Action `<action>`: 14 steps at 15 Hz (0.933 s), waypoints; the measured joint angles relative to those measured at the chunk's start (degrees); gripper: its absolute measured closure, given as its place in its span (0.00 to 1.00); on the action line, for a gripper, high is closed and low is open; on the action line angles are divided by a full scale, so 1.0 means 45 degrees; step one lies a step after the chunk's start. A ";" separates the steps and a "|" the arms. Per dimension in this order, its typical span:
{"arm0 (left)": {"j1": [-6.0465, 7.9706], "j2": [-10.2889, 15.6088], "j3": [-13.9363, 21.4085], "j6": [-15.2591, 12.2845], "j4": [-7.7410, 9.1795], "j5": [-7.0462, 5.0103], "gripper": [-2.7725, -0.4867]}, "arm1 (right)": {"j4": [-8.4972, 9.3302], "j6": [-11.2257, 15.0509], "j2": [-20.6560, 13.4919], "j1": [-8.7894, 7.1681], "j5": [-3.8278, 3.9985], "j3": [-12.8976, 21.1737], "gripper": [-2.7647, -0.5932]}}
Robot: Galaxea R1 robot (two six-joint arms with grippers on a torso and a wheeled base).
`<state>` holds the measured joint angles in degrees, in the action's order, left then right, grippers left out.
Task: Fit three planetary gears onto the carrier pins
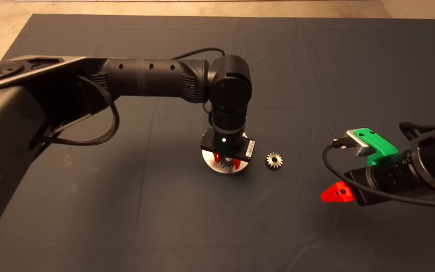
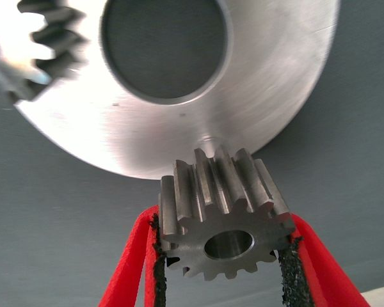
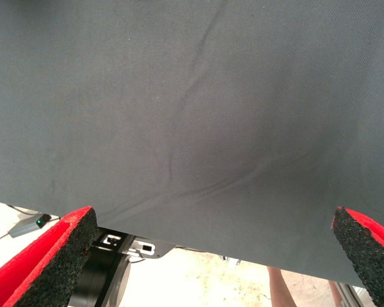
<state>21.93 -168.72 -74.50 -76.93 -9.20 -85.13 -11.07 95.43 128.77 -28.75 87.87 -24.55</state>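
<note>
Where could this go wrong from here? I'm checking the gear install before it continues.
The left gripper pinches the small silvery toothed gear only by its tooth tips, so it might tilt or slip. The flat round silver disc lies loose on the dark mat and could shift under pressure, perhaps unseating the mounted gear.

Our right pincer (image 3: 211,256) hangs with pads (image 3: 57,256) spread wide over the creased dark mat (image 3: 192,115); pale floor (image 3: 198,281) shows beyond its edge.

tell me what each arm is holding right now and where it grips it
The left gripper holds a planetary gear by its toothed rim, jaws on opposite sides, over the silver disc. The right gripper is open and holds nothing.
</note>
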 joint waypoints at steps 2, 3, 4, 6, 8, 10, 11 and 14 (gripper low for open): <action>0.0000 -0.0002 0.0005 -0.0354 0.0049 0.0630 0.83 | 0.0000 0.0000 0.0027 0.0005 -0.0005 0.0000 0.01; 0.0003 0.0000 0.0046 -0.0515 0.0049 0.0929 0.83 | 0.0000 0.0002 0.0027 0.0002 0.0000 0.0000 0.01; 0.0000 -0.0004 0.0090 -0.0747 0.0057 0.1145 0.83 | 0.0001 0.0000 0.0027 0.0001 -0.0005 0.0000 0.01; 0.0000 -0.0004 0.0114 -0.0999 0.0098 0.1248 0.83 | 0.0000 0.0000 0.0027 0.0005 0.0000 0.0000 0.01; 0.0005 0.0000 0.0114 -0.1206 0.0098 0.1179 0.83 | 0.0000 0.0000 0.0027 0.0001 -0.0005 0.0000 0.01; 0.0005 -0.0003 0.0114 -0.1442 0.0098 0.0904 0.83 | 0.0000 0.0000 0.0027 0.0005 -0.0001 0.0000 0.01; 0.0005 -0.0005 0.0114 -0.1762 0.0098 0.0648 0.83 | 0.0000 0.0000 0.0027 0.0005 0.0000 0.0000 0.01; 0.0005 0.0000 0.0114 -0.2105 0.0098 -0.0199 0.83 | 0.0000 0.0000 0.0027 0.0005 -0.0005 0.0000 0.01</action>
<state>21.96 -168.72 -73.98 -86.41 -8.77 -86.02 -11.07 95.43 128.89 -28.72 87.85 -24.55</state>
